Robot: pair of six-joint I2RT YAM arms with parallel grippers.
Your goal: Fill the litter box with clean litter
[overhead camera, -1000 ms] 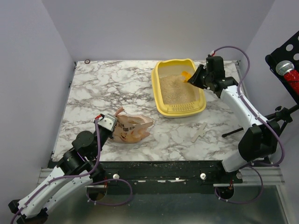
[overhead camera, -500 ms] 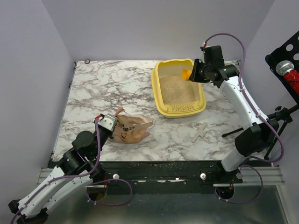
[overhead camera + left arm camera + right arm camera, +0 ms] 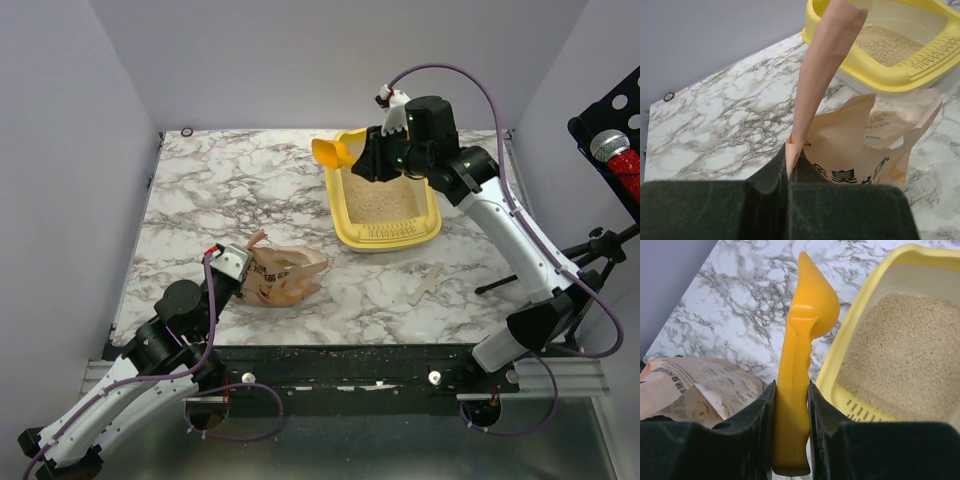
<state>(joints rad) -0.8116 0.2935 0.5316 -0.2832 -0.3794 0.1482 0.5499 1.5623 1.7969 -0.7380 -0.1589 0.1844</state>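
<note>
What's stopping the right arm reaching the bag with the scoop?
Likely nothing, so yes. The right gripper holds the scoop above the litter box's left rim, and only bare table lies between it and the bag. The left gripper pinches the bag's left edge, off that path.

Yellow litter box [image 3: 385, 236] just right of centre at the back, beige clean litter [image 3: 380, 202] inside

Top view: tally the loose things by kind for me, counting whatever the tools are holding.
litter box: 1
scoop: 1
bag: 1
cross-shaped piece: 1
small ring: 1
Total: 5
</note>
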